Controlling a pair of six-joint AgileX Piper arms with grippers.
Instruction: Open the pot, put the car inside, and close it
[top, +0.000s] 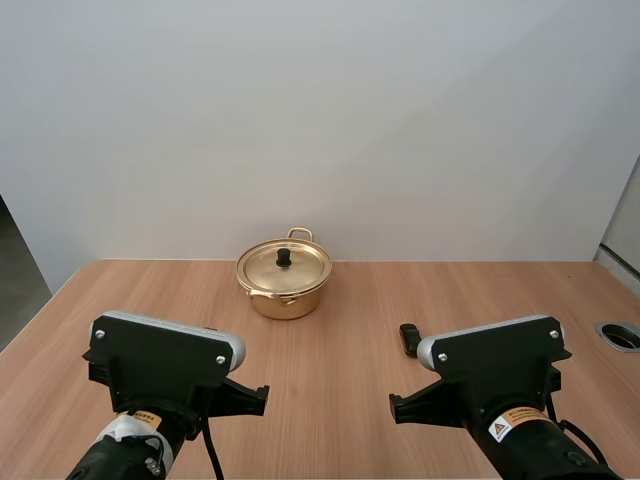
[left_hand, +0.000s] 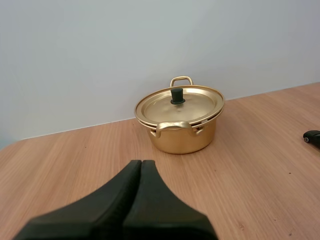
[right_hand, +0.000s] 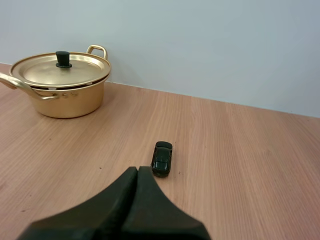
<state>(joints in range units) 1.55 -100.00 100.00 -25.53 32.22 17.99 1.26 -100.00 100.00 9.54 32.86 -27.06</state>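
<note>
High view, centre: pot (top: 284, 282) on the surface (top: 330, 410), lid (top: 284, 268) on. Right of centre: car (top: 409, 339), well apart from pot, just ahead of right tool (right_hand: 138, 170). Clenched and empty alike, right tool and left tool (left_hand: 141, 163), set low and short of both things, likely to keep knob (top: 284, 258) free for a first grasp.

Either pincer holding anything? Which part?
Nothing held: left pincer and right pincer are shut and empty. The lid is on the pot; the car lies free on the table.
</note>
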